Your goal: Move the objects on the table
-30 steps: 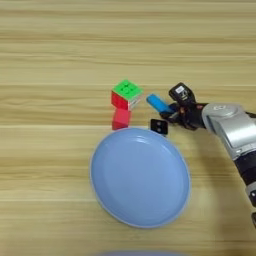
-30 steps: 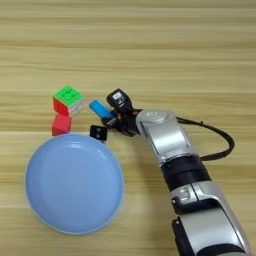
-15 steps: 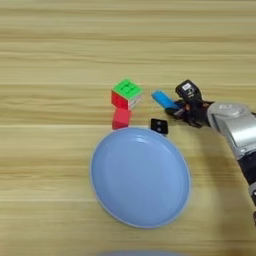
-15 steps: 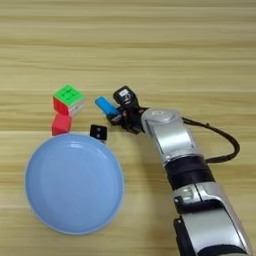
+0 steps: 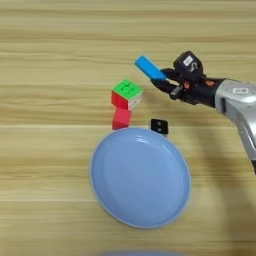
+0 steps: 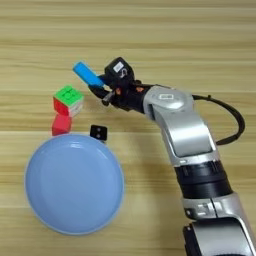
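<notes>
My right gripper (image 5: 164,80) is shut on the flat blue block (image 5: 149,67), holding it tilted above the table (image 5: 50,60), up and to the right of the puzzle cube. The puzzle cube (image 5: 127,94), green on top with one red and one white side showing, rests on the wood left of the gripper. Just below it and touching it sits the small plain red cube (image 5: 121,119). In the right eye view the same blue block (image 6: 88,74) sticks out leftward from the black fingers (image 6: 100,89), and the silver forearm (image 6: 180,125) runs down to the bottom edge.
A large round blue plate (image 5: 140,176) lies in front of the cubes. A small black-and-white square piece (image 5: 159,126) sits at the plate's far rim. A black cable (image 6: 231,120) loops beside the forearm on the right.
The gripper has lifted the blue block off the table and carried it up and away from the black-and-white piece. The cubes and plate have stayed in place.
</notes>
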Available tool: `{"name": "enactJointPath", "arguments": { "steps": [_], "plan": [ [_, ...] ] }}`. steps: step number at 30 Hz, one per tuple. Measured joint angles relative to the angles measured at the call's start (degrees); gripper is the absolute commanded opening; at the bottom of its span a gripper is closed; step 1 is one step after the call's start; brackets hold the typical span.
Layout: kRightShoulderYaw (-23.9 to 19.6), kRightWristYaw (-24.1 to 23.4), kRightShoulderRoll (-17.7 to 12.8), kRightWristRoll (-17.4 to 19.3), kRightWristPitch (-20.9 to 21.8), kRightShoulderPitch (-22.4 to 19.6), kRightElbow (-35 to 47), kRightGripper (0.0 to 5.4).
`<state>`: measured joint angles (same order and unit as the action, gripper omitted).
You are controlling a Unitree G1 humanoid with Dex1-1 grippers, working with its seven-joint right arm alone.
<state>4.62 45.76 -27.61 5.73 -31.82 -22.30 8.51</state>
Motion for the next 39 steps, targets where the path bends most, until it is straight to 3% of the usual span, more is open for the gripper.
{"name": "enactJointPath", "arguments": {
  "steps": [11,15,26,34,39],
  "plan": [
    [6.7,12.9,-6.1,0.1,9.0,7.5,7.1,1.41],
    [9.1,15.9,-7.6,-0.7,10.3,8.3,7.3,1.41],
    [15.5,17.5,-7.7,-5.0,11.0,8.7,2.7,1.41],
    [16.2,17.3,-7.2,-6.7,11.1,8.7,-0.9,1.41],
    [16.2,17.3,-7.0,-6.6,10.9,8.7,-1.4,2.1]
  ]
}}
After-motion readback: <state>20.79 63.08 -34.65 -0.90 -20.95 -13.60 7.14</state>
